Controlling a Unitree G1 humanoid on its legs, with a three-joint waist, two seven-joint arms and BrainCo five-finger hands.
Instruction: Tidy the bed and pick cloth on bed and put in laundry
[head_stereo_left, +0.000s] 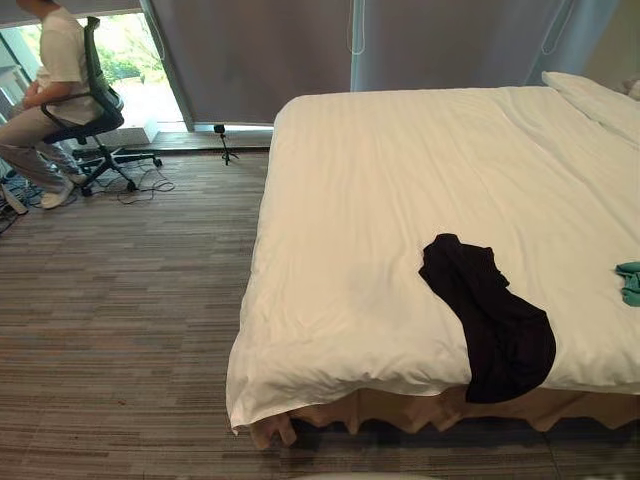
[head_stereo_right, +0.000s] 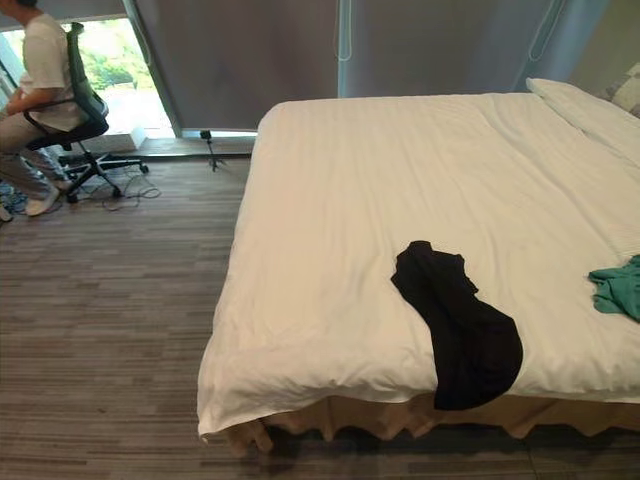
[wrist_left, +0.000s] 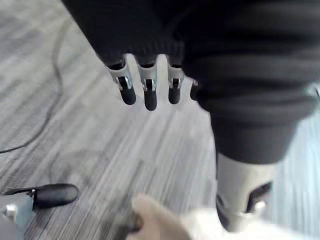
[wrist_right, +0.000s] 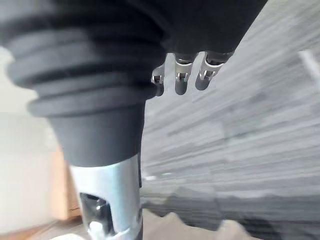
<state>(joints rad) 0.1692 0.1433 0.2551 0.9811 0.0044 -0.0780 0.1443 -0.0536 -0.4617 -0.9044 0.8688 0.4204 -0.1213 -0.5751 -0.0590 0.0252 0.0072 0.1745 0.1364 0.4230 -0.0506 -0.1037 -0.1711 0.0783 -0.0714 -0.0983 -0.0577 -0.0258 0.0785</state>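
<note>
A black cloth (head_stereo_left: 490, 318) lies on the white bed (head_stereo_left: 380, 200) near its front edge, with its lower end draped over the side. A teal cloth (head_stereo_right: 618, 286) lies on the bed at the far right. My left hand (wrist_left: 150, 85) hangs over the striped floor with relaxed fingers and holds nothing. My right hand (wrist_right: 190, 75) also hangs above the floor, its fingers straight and empty. Both hands are away from the cloths.
A person (head_stereo_left: 55, 70) sits on an office chair (head_stereo_left: 95, 120) at the far left by the window. A small tripod (head_stereo_left: 224, 142) stands on the floor by the curtain. A pillow (head_stereo_left: 595, 95) lies at the bed's far right.
</note>
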